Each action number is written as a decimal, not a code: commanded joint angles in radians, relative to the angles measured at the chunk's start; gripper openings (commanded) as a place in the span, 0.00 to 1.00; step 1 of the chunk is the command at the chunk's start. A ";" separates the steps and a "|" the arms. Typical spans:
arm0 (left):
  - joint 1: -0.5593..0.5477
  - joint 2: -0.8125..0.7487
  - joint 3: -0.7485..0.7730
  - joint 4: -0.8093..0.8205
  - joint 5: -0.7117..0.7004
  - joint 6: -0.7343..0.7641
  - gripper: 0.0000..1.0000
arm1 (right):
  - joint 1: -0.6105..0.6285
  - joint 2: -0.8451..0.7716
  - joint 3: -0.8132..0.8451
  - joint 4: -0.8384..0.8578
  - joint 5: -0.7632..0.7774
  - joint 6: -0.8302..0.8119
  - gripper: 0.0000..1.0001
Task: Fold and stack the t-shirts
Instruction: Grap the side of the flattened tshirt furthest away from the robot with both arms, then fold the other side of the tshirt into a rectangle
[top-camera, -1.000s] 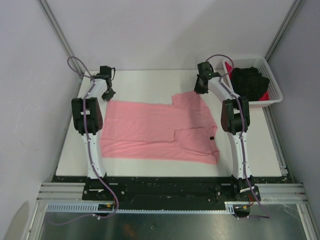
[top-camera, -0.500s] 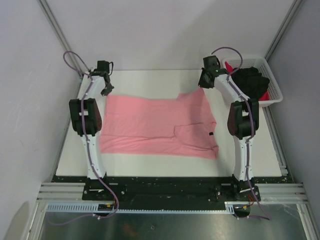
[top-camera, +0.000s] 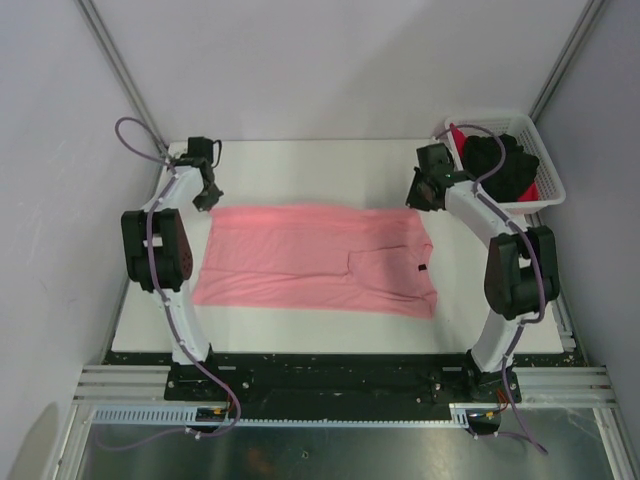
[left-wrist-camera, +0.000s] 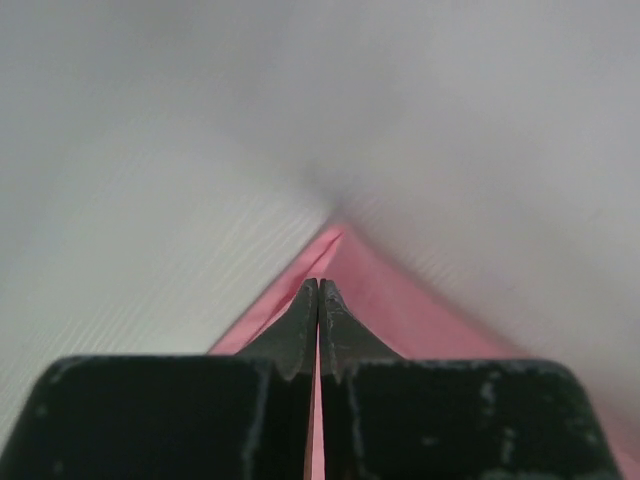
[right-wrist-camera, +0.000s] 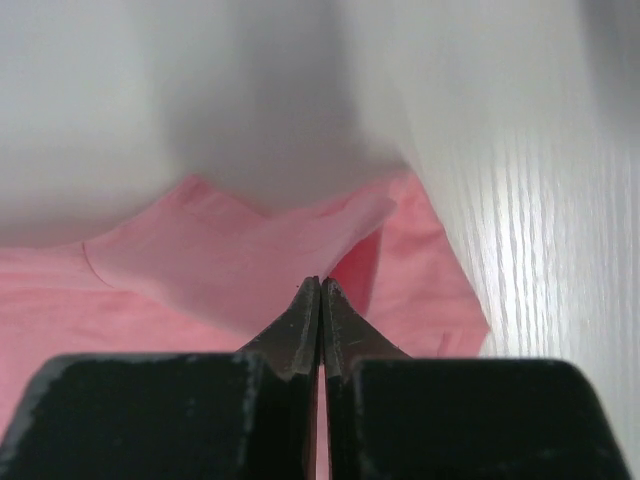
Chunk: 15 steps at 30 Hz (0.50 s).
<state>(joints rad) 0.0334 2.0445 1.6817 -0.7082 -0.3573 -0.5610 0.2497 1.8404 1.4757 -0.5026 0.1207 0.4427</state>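
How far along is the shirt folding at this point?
Done: the pink shirt is out on the table, spread flat with a sleeve lying on top. In hand: the left gripper and right gripper are each shut on a far corner of it. Left: finishing its folds, then the black shirt and red shirt, both heaped in the basket; no stack exists.

The t-shirt (top-camera: 310, 257) spreads across my worktop (top-camera: 300, 168), my left pincer (top-camera: 207, 201) at its far-left corner, right pincer (top-camera: 414, 198) at its far-right. More shirts (top-camera: 500, 165) lie in the basket (top-camera: 528, 206) far right.
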 joint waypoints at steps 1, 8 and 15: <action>0.020 -0.124 -0.125 0.031 -0.004 -0.048 0.00 | 0.024 -0.127 -0.119 0.031 0.027 0.044 0.00; 0.030 -0.173 -0.238 0.048 0.002 -0.066 0.00 | 0.060 -0.167 -0.264 0.045 0.044 0.059 0.00; 0.031 -0.209 -0.265 0.048 -0.001 -0.065 0.00 | 0.076 -0.187 -0.289 0.033 0.058 0.055 0.00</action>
<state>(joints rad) 0.0601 1.9247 1.4269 -0.6888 -0.3508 -0.6056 0.3164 1.7027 1.1858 -0.4900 0.1364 0.4820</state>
